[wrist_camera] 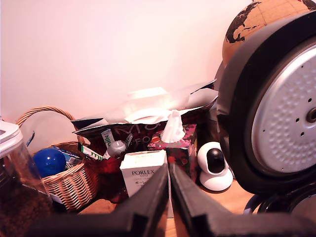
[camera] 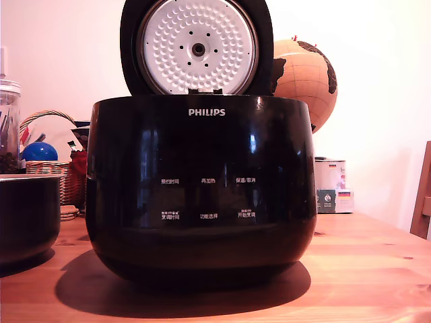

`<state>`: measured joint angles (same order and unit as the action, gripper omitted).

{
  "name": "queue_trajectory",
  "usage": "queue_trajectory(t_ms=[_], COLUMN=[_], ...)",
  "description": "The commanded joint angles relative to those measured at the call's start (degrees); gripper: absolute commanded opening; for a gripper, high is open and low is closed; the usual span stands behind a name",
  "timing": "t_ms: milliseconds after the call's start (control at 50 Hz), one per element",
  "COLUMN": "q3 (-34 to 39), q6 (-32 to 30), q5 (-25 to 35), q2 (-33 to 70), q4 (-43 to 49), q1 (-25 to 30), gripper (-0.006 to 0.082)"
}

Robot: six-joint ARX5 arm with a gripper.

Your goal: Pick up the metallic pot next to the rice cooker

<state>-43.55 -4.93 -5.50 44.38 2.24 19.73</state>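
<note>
You see end effector (wrist_camera: 169, 197) closed, holding nothing; metallic pot (camera: 28, 217) on desk (camera: 363, 269) at exterior view's left of rice cooker (camera: 201, 188), lid up.

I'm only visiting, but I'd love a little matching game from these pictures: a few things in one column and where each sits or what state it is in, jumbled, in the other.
Things:
1. rice cooker
2. metallic pot
3. globe
4. pincer

Descriptions:
A. cut off at the exterior view's left edge
B. fingers pressed together, holding nothing
C. lid raised, white dimpled plate showing
D. behind the cooker, on the exterior view's right

Pairs: 1-C, 2-A, 3-D, 4-B
</note>
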Motion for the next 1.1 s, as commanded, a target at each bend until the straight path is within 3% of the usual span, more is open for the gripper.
queue_trajectory(t_ms=[0,380,560,860,1080], q3=[1.33,1.31,1.20,-4.13,-6.56], q6=[-0.07,-0.63,-9.01,-17.70,-22.18], q5=[0.52,0.44,0.09,5.18,15.91], q2=[0.17,0.17,0.09,-0.13,-0.11], q4=[-1.20,-2.75,-1.38,18.60,34.23], q1=[-0.22,-0.39,-3.76,-11.37,-13.11], gripper=[-0.0021,-0.0021,-0.0022,-0.0022,-0.0022])
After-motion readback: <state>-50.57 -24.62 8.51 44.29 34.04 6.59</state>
